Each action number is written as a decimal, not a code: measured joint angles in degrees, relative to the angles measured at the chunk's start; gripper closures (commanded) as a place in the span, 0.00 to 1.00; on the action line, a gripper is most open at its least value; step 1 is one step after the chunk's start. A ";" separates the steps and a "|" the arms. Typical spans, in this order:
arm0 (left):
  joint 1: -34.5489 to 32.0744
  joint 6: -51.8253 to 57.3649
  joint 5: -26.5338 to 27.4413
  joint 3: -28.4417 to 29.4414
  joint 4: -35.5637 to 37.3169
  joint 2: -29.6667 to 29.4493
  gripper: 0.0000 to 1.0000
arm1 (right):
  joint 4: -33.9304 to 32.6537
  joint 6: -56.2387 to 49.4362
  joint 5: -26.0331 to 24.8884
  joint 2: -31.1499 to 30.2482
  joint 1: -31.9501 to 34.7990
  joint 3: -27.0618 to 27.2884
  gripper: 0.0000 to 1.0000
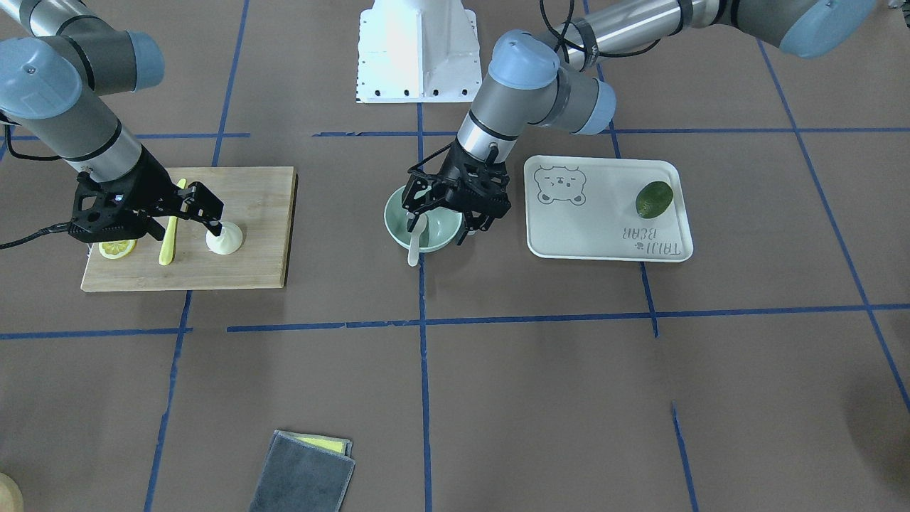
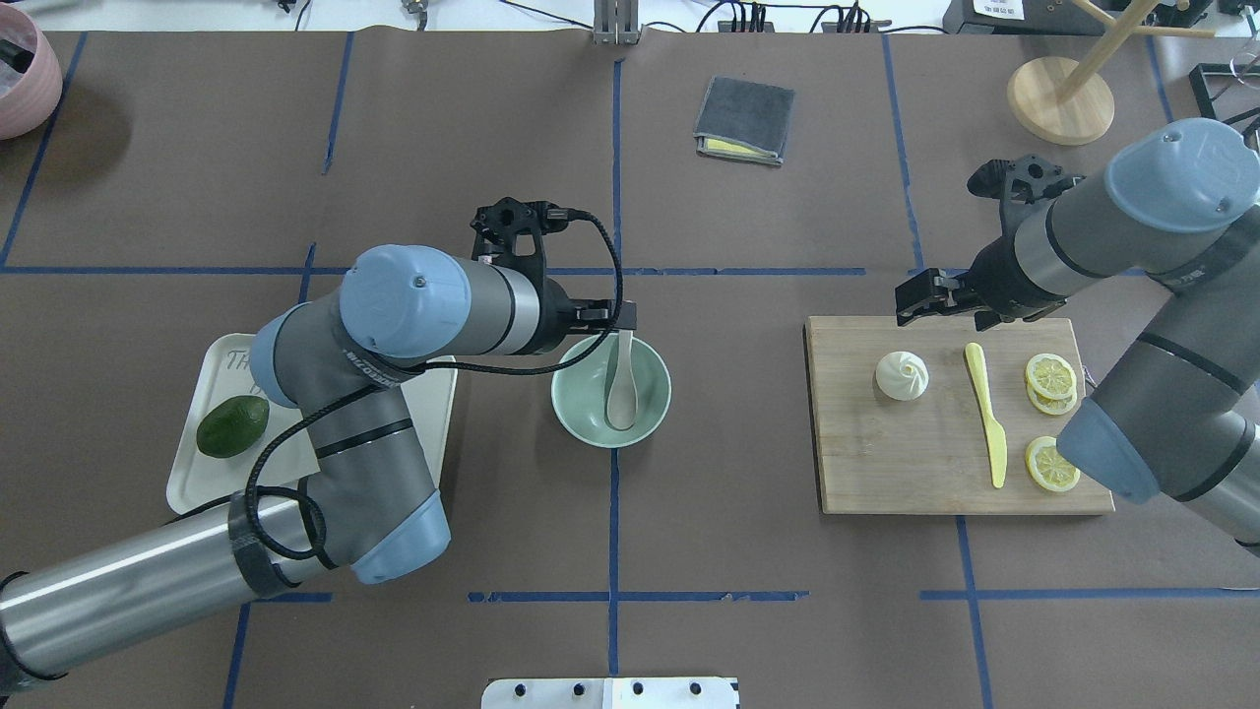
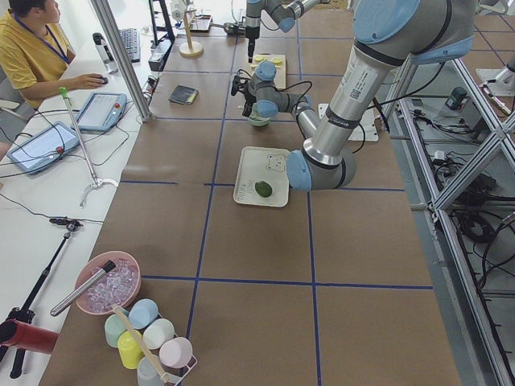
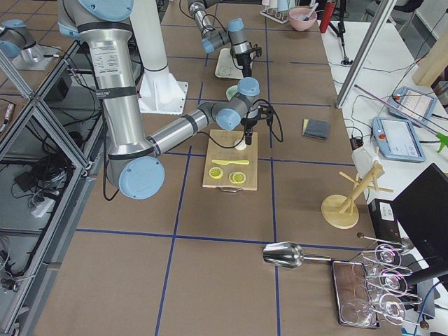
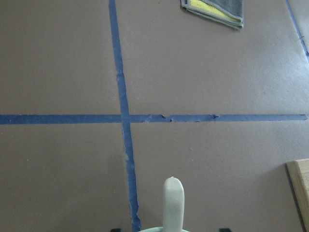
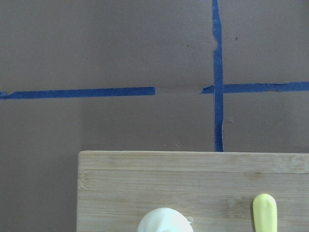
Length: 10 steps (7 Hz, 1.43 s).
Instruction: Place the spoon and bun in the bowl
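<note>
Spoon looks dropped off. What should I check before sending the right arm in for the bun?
1. Spoon in bowl: ok, handle leaning over the rim.
2. Left gripper free of spoon: ok, open.
3. Bowl clear overhead: not ok, left gripper hangs over it.
4. Bun upright on the cutting board: ok.
5. Right gripper lined up on bun: cannot tell, views differ.
6. Yellow knife apart from bun: ok.
</note>
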 measured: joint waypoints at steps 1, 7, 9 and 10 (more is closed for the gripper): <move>-1.56 1.78 -0.14 -3.53 0.42 4.06 0.00 | 0.04 0.18 -0.17 0.18 -0.65 -0.67 0.00; -9.36 14.14 -5.51 -11.22 5.81 12.45 0.00 | -0.16 0.27 -8.29 3.79 -8.44 -5.99 0.55; -9.24 13.91 -5.58 -11.25 5.84 12.35 0.00 | -0.51 0.06 -8.60 3.52 -8.30 -6.09 0.84; -9.22 13.73 -5.62 -11.35 5.82 12.28 0.00 | -0.62 0.03 -8.63 3.41 -8.14 -6.01 0.95</move>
